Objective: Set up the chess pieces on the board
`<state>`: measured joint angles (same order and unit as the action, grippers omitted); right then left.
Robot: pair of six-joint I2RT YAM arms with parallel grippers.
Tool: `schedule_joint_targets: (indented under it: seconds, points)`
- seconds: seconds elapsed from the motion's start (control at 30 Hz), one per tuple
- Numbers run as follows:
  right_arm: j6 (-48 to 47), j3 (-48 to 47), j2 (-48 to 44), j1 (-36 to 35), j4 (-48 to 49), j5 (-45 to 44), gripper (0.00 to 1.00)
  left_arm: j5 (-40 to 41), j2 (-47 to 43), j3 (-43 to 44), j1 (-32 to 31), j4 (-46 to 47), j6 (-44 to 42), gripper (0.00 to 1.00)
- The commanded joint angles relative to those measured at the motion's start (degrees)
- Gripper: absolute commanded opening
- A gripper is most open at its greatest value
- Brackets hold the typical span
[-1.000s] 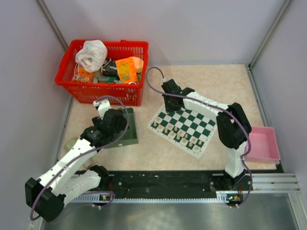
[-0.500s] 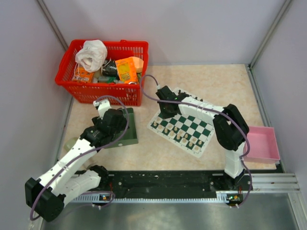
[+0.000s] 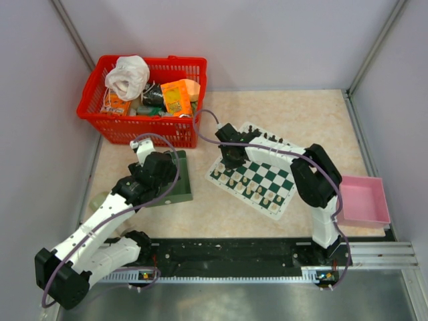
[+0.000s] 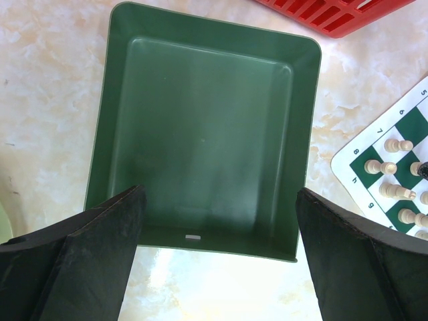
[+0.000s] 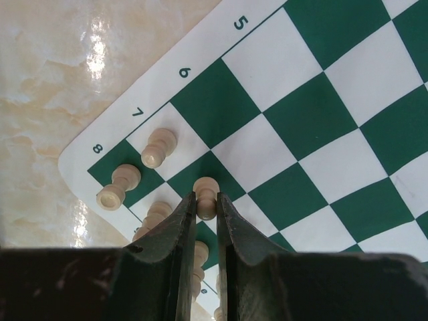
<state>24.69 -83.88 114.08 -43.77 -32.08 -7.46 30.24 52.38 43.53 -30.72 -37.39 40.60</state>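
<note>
The green-and-white checked board (image 3: 264,175) lies right of centre; it also shows in the right wrist view (image 5: 321,127) and at the right edge of the left wrist view (image 4: 401,124). Several cream-white chess pieces (image 3: 251,189) stand along its near edge. My right gripper (image 5: 206,200) is shut on a cream-white pawn (image 5: 205,190), held over the board near its left corner (image 3: 231,157). Two more cream pieces (image 5: 158,148) stand beside it. My left gripper (image 4: 217,254) is open and empty above the near edge of the plain dark green tray (image 4: 200,134). Black pieces stand along the board's far edge.
A red basket (image 3: 144,100) full of odds and ends stands at the back left. A pink tray (image 3: 364,200) sits at the right edge. The green tray (image 3: 175,175) lies under the left wrist. Grey walls close in the table on three sides.
My right arm has come down a little toward the board's left corner, carrying the pawn. The left arm has not moved.
</note>
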Motion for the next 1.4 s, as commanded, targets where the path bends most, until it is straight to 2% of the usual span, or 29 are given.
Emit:
schedule_joint_targets:
  seconds: [0.0, 0.6, 0.73, 1.0, 1.37]
  points:
    - [0.8, -0.9, 0.7, -1.1, 1.9, -0.4, 0.15, -0.1, -0.7, 0.3, 0.2, 1.5, 0.4, 0.98]
    - [1.0, -1.6, 2.3, -1.7, 1.3, -2.2, 0.17, -0.7, 0.1, 0.2, 0.3, 2.1, 0.3, 0.98]
    - [1.2, -1.8, 1.8, -1.8, 1.1, -2.1, 0.23, -0.4, -0.1, 0.4, 0.2, 2.0, 0.0, 0.98]
    - [1.2, -2.5, 0.0, -1.8, 0.7, -2.0, 0.29, -0.4, -0.1, 0.5, 0.2, 1.9, 0.3, 0.98]
    - [0.8, -4.1, -4.5, -1.7, -0.7, -3.0, 0.33, -0.3, -1.3, 0.6, 0.2, 1.0, 0.8, 0.98]
